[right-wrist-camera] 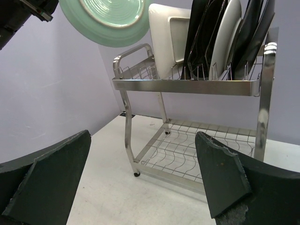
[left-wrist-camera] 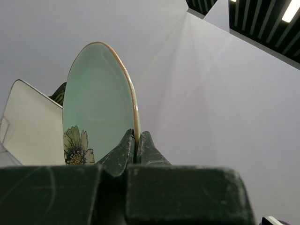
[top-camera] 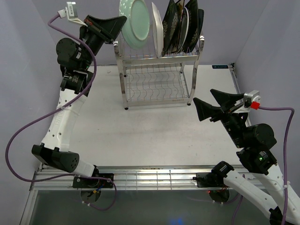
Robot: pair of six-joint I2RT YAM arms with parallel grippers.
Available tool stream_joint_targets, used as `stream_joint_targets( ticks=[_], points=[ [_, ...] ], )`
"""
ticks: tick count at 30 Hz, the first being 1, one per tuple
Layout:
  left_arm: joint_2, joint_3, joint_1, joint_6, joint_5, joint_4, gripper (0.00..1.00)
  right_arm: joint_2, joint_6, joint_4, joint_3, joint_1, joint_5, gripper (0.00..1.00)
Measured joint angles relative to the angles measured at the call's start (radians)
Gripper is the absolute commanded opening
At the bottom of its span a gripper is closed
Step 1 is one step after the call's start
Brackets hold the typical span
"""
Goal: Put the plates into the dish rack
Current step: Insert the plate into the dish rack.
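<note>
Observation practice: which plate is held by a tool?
The pale green round plate, rim pinched by the left tool; the others stand in the steel wire rack.

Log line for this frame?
phase: loading | left jaws: shut on pale green plate rim, upright above dish rack top tier's left end | right jaws: open, empty | rack: other plates standing in top tier
</note>
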Motion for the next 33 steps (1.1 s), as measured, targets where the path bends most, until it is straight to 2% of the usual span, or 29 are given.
stream_joint_targets(
  ticks=[9,16,33],
  points=[
    [0.069,0.039,-0.121,0.129,-0.146,0.008,0.0,-0.013,-0.003,-0.004,0.0,0.0,0.018,0.98],
    [0.074,0.051,-0.138,0.197,-0.227,0.002,0.0,-0.015,-0.004,-0.003,0.0,0.0,0.018,0.98],
    [0.18,0.069,-0.168,0.232,-0.365,0.039,0.0,-0.013,-0.01,-0.003,0.0,0.0,0.021,0.98]
  ],
)
